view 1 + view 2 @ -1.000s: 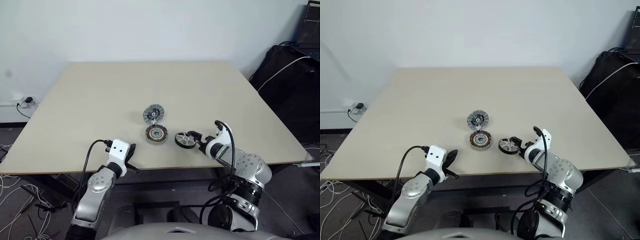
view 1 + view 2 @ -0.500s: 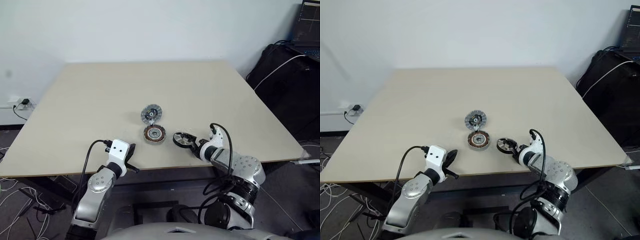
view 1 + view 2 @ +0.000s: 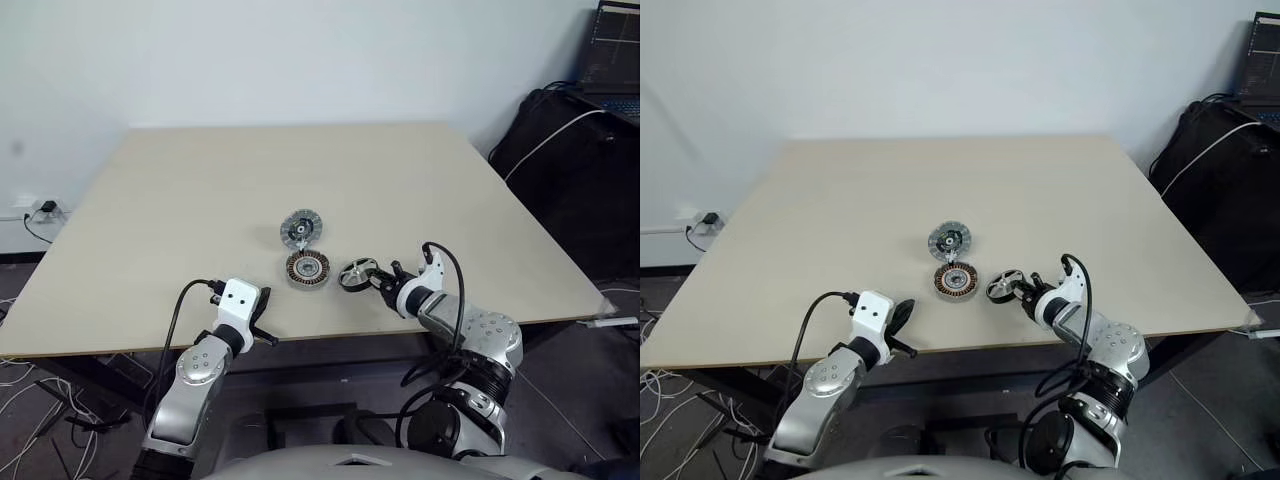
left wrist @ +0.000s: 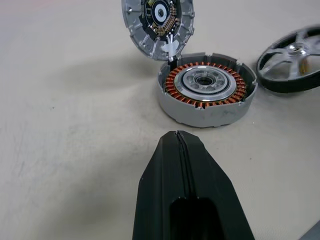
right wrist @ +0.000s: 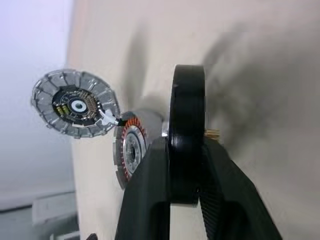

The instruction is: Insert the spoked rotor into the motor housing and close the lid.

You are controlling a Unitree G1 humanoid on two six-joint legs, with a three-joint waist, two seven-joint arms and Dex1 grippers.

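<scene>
Head views: on the beige table [image 3: 180, 200], the right gripper [image 3: 385, 283] clamps the spoked rotor [image 3: 356, 274], tilted slightly just to the right of the motor housing [image 3: 308, 268]. The lid [image 3: 301, 229] lies just beyond the housing. The left gripper [image 3: 266, 326] rests at the table's near edge, well short of the housing.

Left wrist view: its fingers [image 4: 185, 170] are pressed together, pointing at the copper-wound housing [image 4: 207, 89]; the ribbed lid [image 4: 158, 22] sits behind it, the rotor [image 4: 292, 60] beside it.

Right wrist view: both fingers [image 5: 150, 200] pinch the rotor's dark rim [image 5: 186, 125] edge-on, with housing [image 5: 131, 150] and lid [image 5: 75, 102] past it.
</scene>
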